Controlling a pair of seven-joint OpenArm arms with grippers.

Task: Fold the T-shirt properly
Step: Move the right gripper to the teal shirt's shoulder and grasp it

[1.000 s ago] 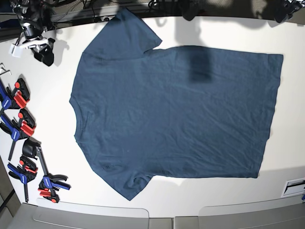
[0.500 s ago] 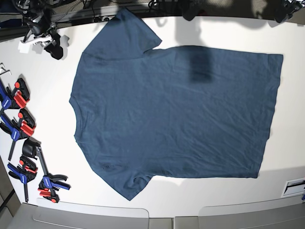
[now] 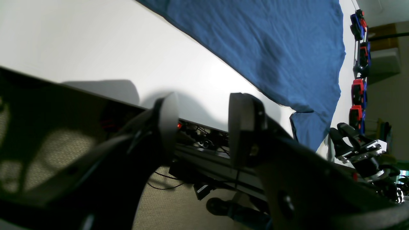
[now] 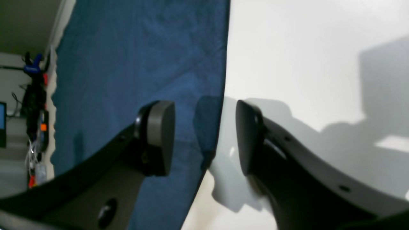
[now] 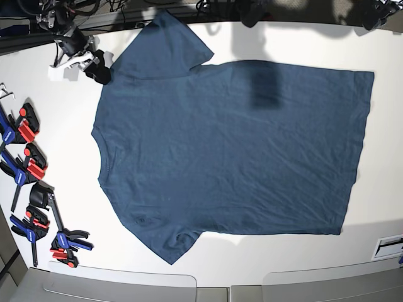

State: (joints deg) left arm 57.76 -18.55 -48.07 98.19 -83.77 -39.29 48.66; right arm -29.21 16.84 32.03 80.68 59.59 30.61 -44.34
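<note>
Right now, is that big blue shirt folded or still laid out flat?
Spread flat, unfolded. The T-shirt lies open on the table, both sleeves and the hem showing in the base view.

I see bare table (image 5: 384,157) right of the T-shirt (image 5: 233,151) and along its near edge, open for passing. Clamps (image 5: 28,182) crowd the left edge. My right gripper (image 5: 94,66) sits beside the far sleeve.

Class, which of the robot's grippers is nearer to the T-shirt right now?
Right. The right gripper sits open at the T-shirt's sleeve edge; the left gripper hangs open by the table's rim, off the cloth.
</note>
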